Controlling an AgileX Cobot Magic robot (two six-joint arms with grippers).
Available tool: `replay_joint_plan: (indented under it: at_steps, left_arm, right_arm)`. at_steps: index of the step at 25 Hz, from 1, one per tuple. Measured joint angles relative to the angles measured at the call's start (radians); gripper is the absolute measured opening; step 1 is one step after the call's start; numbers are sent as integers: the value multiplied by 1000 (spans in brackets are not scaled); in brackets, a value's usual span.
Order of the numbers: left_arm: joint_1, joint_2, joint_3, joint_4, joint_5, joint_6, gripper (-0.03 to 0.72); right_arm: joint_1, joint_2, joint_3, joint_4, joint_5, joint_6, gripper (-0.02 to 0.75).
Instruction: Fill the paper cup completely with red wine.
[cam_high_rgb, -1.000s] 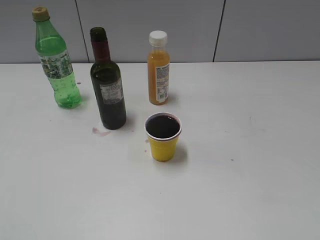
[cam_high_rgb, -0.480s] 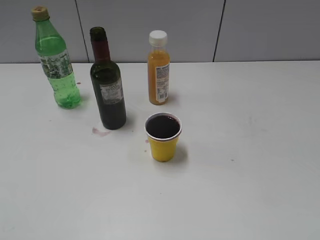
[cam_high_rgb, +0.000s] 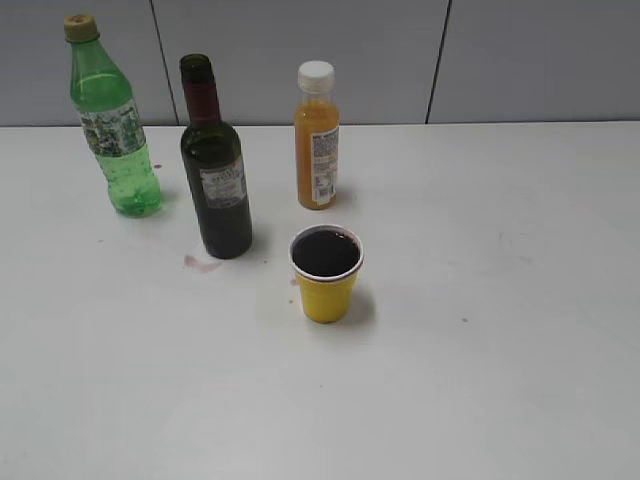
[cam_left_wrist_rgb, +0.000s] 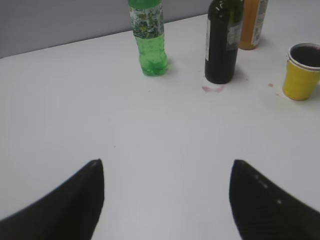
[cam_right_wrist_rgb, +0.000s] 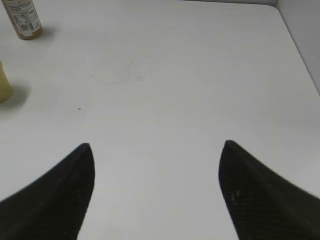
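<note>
The yellow paper cup (cam_high_rgb: 327, 288) stands upright mid-table, with dark red wine (cam_high_rgb: 325, 253) up close to its white rim. It also shows in the left wrist view (cam_left_wrist_rgb: 301, 75) and at the left edge of the right wrist view (cam_right_wrist_rgb: 4, 85). The dark wine bottle (cam_high_rgb: 214, 175) with maroon neck foil stands upright and uncapped left of the cup; it also shows in the left wrist view (cam_left_wrist_rgb: 223, 42). My left gripper (cam_left_wrist_rgb: 166, 165) is open and empty, well back from the bottles. My right gripper (cam_right_wrist_rgb: 156, 146) is open and empty over bare table. Neither gripper shows in the exterior view.
A green plastic bottle (cam_high_rgb: 113, 125) stands at the back left and an orange juice bottle (cam_high_rgb: 317, 140) behind the cup. A pinkish wine stain (cam_high_rgb: 202, 263) lies by the wine bottle's base. The table's right edge (cam_right_wrist_rgb: 295, 40) shows in the right wrist view.
</note>
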Motion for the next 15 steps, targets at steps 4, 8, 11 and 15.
replay_joint_plan:
  at_steps: [4,8,11,15]
  left_arm:
    - [59,0,1,27,0,-39,592]
    - [172,0,1,28,0,-44,592]
    - [265,0,1,28,-1,-43,592]
    - [358,0,2,27,-1,-41,592]
  right_arm:
    - [0,0,0,1,0,0,585]
    - [0,0,0,1,0,0,585]
    - [0,0,0,1,0,0,585]
    - [0,0,0,1,0,0,585]
